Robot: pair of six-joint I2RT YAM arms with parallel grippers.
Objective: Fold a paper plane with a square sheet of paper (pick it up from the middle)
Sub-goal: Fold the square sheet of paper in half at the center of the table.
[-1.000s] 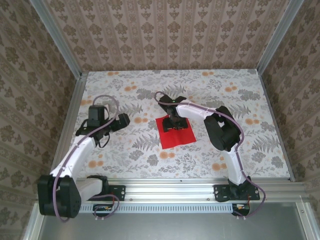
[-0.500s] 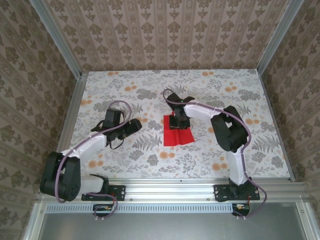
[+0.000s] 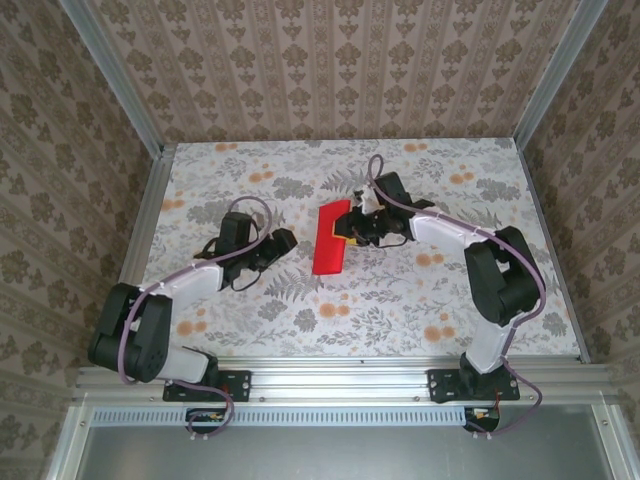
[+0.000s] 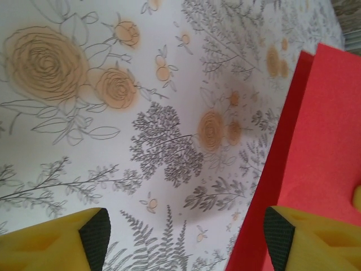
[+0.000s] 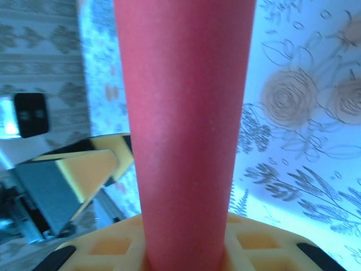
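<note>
The square sheet of paper (image 3: pixel 328 240) is bright red and bent into a narrow trough, lifted off the flowered table. My right gripper (image 3: pixel 354 228) is shut on its middle. In the right wrist view the paper (image 5: pixel 189 130) rises as a curved red column out of my right gripper (image 5: pixel 186 257). My left gripper (image 3: pixel 284 240) stands open just left of the sheet. In the left wrist view my left gripper (image 4: pixel 186 237) has its right fingertip (image 4: pixel 279 240) in front of the paper's (image 4: pixel 321 164) left edge, with bare table between the pads.
The flowered table (image 3: pixel 420 310) is walled by aluminium rails, with patterned walls at the back and both sides. In the right wrist view the left gripper's yellow finger (image 5: pixel 84 169) shows close beside the paper.
My right gripper closed on the flat sheet's middle and lifted it toward the back, bending it narrow. My left arm swung right toward the paper, its jaws narrowing a little.
</note>
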